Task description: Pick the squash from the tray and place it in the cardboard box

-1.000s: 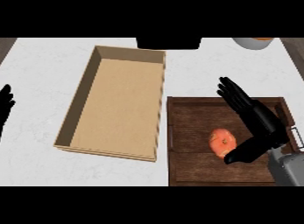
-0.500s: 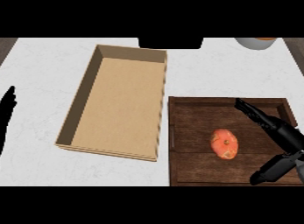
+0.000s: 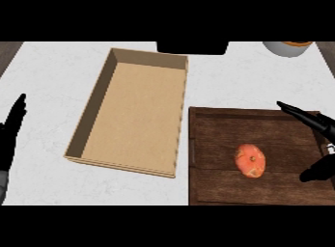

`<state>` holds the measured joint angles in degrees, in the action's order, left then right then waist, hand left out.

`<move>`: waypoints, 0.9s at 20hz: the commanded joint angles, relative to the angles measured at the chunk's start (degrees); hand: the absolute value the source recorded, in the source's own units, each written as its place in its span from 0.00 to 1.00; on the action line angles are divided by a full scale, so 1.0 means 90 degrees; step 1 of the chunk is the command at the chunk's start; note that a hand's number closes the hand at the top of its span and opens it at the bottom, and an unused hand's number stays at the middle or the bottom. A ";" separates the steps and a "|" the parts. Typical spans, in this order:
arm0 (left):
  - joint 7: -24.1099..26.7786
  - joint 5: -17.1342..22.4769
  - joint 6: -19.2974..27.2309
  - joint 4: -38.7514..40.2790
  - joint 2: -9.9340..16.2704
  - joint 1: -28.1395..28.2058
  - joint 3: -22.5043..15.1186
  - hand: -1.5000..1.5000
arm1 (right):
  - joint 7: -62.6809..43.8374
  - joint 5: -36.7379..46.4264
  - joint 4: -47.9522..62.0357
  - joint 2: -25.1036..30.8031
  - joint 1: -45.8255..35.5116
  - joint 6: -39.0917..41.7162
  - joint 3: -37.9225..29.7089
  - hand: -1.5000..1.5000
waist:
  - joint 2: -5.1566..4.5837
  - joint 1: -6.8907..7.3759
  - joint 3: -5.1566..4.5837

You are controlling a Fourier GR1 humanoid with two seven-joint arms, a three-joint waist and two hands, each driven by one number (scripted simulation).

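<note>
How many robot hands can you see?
2. The left hand rests open at the left edge of the view, beside the box. The right hand is open over the tray's right side, apart from the squash.

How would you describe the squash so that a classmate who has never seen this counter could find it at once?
Start at the dark wooden tray on the right of the white counter, beside the long cardboard box. The squash lies near the tray's middle, left of the right hand. It is the only small, rounded orange thing on the tray.
</note>
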<state>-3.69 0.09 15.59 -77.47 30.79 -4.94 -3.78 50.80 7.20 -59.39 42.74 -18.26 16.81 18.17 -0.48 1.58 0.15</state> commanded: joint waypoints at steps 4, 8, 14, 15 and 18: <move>0.0011 -0.0169 0.0018 0.0207 -0.0125 -0.0160 0.0024 0.50 | -0.0055 0.1530 0.0300 0.0047 -0.0984 0.0120 0.0910 0.00 | 0.0028 -0.0037 -0.0016; -0.0015 -0.0033 -0.0179 0.0382 -0.0022 -0.0206 0.0227 0.50 | -0.0736 0.2207 -0.0172 0.0149 -0.1207 0.0256 0.1418 0.00 | 0.0059 -0.0118 -0.0025; 0.0020 -0.0318 -0.0068 0.0497 -0.0330 -0.0240 0.0229 0.50 | -0.1115 0.2828 0.0453 -0.0488 -0.1780 0.0817 0.1496 0.00 | 0.0040 -0.0109 -0.0018; 0.0281 -0.0367 -0.0023 0.0349 -0.0352 0.0140 0.0269 0.50 | -0.1292 0.2876 0.0054 -0.0451 -0.1561 0.0861 0.1464 0.00 | 0.0056 -0.0130 -0.0019; 0.0199 -0.0354 -0.0283 0.0392 -0.0274 -0.0030 0.0409 0.50 | -0.1823 0.3285 -0.0057 -0.0909 -0.1521 0.0697 0.1464 0.00 | 0.0055 -0.0140 -0.0018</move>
<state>-2.85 -2.70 14.12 -74.08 28.57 -6.12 -1.23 38.48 32.84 -59.08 38.26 -32.03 22.54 31.02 -0.02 0.43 -0.02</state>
